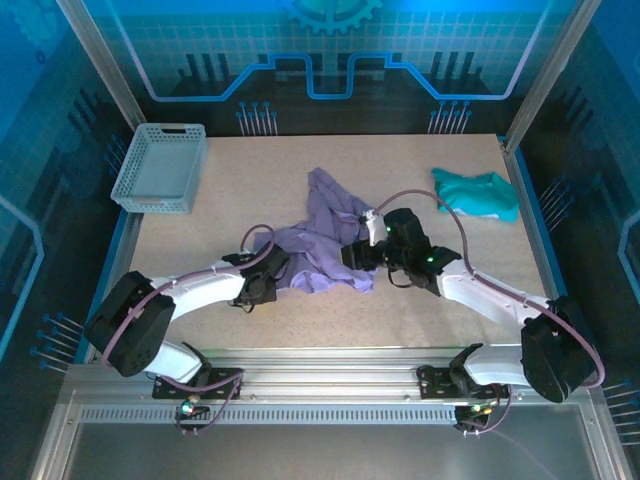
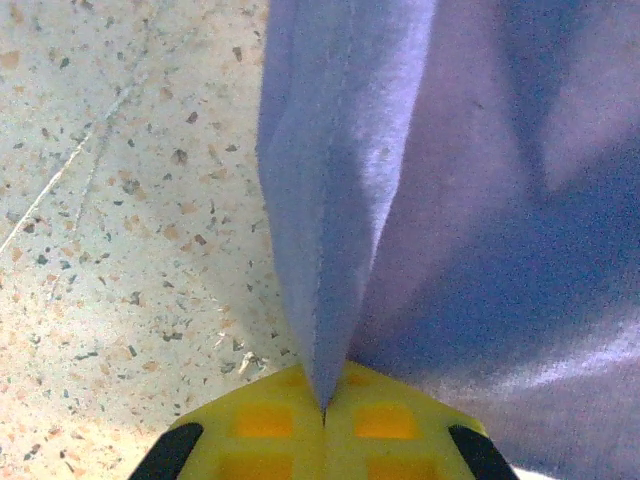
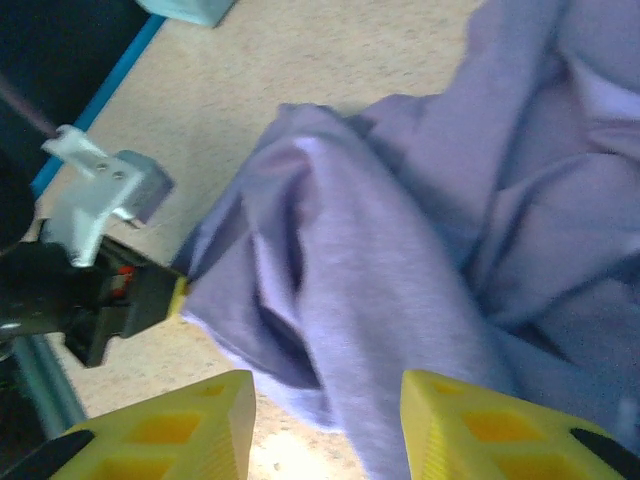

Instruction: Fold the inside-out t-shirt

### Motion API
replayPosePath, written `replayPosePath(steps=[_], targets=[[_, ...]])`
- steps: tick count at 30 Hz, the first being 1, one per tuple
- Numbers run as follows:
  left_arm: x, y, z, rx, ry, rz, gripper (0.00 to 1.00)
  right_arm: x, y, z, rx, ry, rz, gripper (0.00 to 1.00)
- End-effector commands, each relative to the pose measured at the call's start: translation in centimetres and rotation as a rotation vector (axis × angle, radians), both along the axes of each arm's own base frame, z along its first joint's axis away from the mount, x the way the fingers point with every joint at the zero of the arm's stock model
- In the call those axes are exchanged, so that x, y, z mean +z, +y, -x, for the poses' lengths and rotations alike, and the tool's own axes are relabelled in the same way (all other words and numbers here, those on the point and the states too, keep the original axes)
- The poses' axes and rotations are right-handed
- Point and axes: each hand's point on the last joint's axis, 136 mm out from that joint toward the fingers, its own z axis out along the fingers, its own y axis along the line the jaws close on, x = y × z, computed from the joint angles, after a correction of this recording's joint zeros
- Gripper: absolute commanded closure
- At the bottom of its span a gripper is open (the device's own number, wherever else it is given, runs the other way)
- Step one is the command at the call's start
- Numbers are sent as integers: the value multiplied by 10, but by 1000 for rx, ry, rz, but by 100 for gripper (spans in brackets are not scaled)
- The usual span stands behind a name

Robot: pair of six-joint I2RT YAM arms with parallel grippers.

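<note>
- The left gripper [image 2: 323, 408] is pinching a fold of the inside-out t-shirt [image 1: 322, 245], jaws closed.
- The shirt is lying crumpled mid-table [image 1: 200, 230], between the arms.
- The right gripper [image 3: 327, 415] is moving apart-jawed well above the shirt, clamping nothing.
- Recommended: seat one single edge deep before closing, then spread.

It looks like a robot lab: metal frame [image 1: 98, 60], blue walls [image 1: 330, 50], robot arms [image 1: 190, 290] at a speckled worktop [image 1: 260, 170].
</note>
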Motion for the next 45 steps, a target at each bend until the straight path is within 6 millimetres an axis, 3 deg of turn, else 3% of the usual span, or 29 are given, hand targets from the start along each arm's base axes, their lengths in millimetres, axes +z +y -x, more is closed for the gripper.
replayPosePath(steps=[1, 5, 9, 16, 18, 20, 22, 24, 25, 27, 28, 30, 33, 36, 38, 40, 45], targets=[[19, -17, -26, -42, -137, 96, 100, 3, -39, -34, -171, -29, 110, 54], [51, -11, -40, -20, -237, 145, 100, -11, -40, -85, -227, 44, 183, 53], [87, -5, -49, -2, -336, 181, 100, -41, -15, -120, -132, 140, 255, 43], [131, 3, -59, 3, -434, 216, 100, -98, 3, -140, -33, 277, 479, 40], [141, 5, -61, 0, -452, 225, 100, -111, 1, -145, -32, 285, 547, 50], [154, 6, -65, -1, -477, 236, 100, -106, -7, -158, -66, 239, 581, 71], [173, 12, -73, 7, -521, 246, 100, -80, -13, -173, -101, 164, 563, 90], [203, 27, -87, 55, -595, 257, 100, -28, -21, -183, -141, 54, 486, 100], [222, 33, -94, 79, -645, 278, 100, -3, -27, -185, -160, 9, 441, 100], [276, 43, -109, 106, -769, 340, 100, 63, -50, -179, -223, -89, 317, 100], [306, 46, -114, 103, -825, 357, 100, 87, -63, -174, -253, -121, 264, 100], [378, 48, -122, 55, -950, 347, 100, 142, -96, -151, -334, -217, 146, 100], [470, 50, -125, -15, -1132, 325, 100, 186, -141, -110, -467, -320, 55, 100], [533, 44, -119, -94, -1279, 349, 100, 192, -166, -66, -562, -381, 18, 100], [548, 35, -118, -168, -1327, 364, 100, 175, -172, -42, -591, -368, 1, 99], [540, 28, -123, -214, -1311, 372, 100, 146, -172, -25, -597, -322, -6, 92], [476, 18, -130, -239, -1164, 403, 100, 56, -175, -3, -570, -129, 120, 76]])
